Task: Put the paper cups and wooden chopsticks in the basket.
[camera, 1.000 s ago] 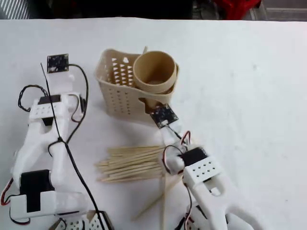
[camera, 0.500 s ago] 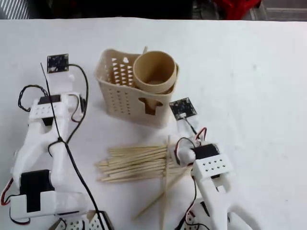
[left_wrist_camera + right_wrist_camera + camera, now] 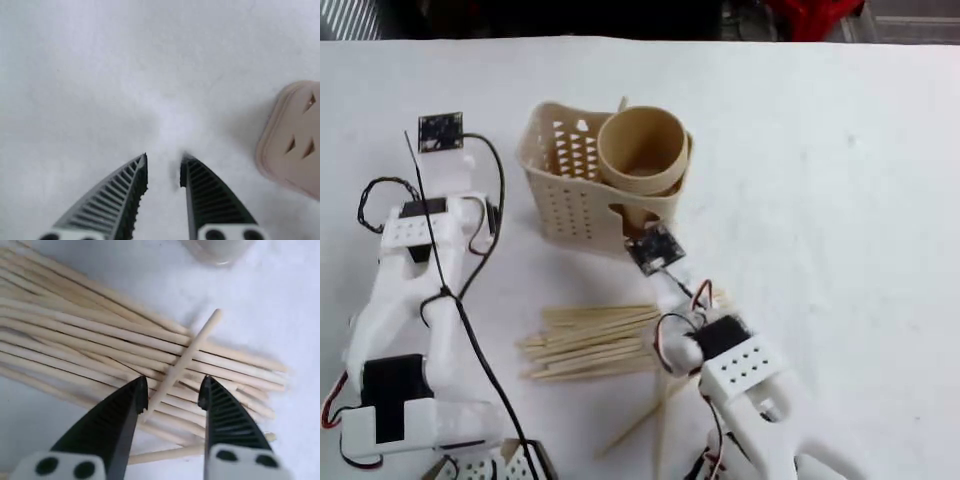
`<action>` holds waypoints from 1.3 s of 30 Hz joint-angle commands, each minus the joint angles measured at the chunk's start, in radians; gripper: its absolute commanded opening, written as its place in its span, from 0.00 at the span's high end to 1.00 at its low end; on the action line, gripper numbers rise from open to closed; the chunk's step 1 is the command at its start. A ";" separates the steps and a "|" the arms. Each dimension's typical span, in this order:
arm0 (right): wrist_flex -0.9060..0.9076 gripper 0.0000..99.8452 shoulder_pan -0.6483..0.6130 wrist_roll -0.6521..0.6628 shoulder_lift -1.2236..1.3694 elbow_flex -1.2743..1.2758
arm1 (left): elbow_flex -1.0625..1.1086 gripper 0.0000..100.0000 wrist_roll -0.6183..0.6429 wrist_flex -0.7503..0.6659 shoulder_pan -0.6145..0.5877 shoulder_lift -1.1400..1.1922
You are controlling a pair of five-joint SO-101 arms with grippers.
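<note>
While the right gripper [image 3: 172,390] hangs with fingers apart over pale wooden chopsticks [image 3: 75,325], the left gripper [image 3: 164,161], fingers slightly parted, sits near the beige perforated plastic basket [image 3: 295,135].

This looks like a robotics lab or a maker's workbench rather than a home. A table under a plain white cover [image 3: 840,150] carries a white plastic robot arm [image 3: 405,290] and a second white arm [image 3: 750,375], with loose black cable [image 3: 470,335] and a small bare circuit-board camera [image 3: 440,130]. A beige perforated plastic basket [image 3: 575,205] and a bundle of pale wooden chopsticks [image 3: 590,340] lie between them, and the room beyond the far table edge is dark, with a red object [image 3: 815,15].
</note>
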 commanded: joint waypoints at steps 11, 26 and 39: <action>-0.074 0.87 0.088 -0.014 0.147 -0.041 | 0.002 0.87 0.008 -0.018 0.005 -0.005; -0.061 0.95 0.351 -0.017 0.045 -0.150 | 0.002 0.87 0.008 -0.018 0.005 -0.005; 0.150 0.95 0.349 -0.021 -0.363 -0.706 | 0.002 0.87 0.008 -0.018 0.005 -0.005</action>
